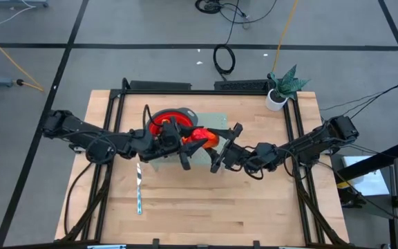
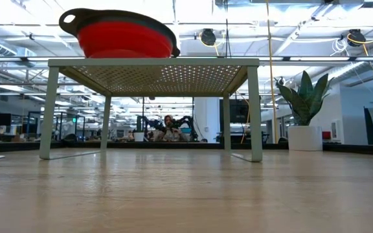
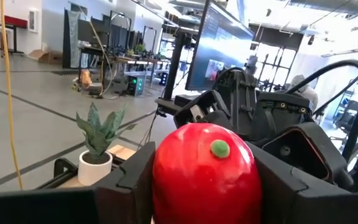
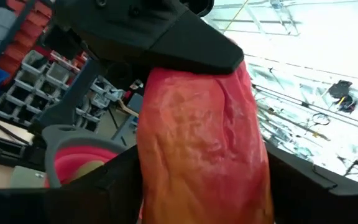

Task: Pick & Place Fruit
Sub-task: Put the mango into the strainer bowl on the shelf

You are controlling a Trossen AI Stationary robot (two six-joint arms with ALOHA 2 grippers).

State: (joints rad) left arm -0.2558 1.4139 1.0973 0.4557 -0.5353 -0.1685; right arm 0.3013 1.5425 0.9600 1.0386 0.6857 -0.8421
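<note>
Both grippers [image 1: 185,142] [image 1: 221,149] clasp red-orange fruit [image 1: 200,135] beside bowl [image 1: 166,119]

1. Bowl [image 1: 166,119] sits on the perforated stand [image 2: 154,71] at table [image 1: 268,207] centre-rear.
2. Fruit piece [image 1: 202,137] just right of the bowl, above the stand — between left gripper [image 1: 179,143] and right gripper [image 1: 221,146].
3. Knife [image 1: 138,188] lies front-left of the stand.
4. Potted plant [image 1: 280,88] at rear-right corner.
</note>
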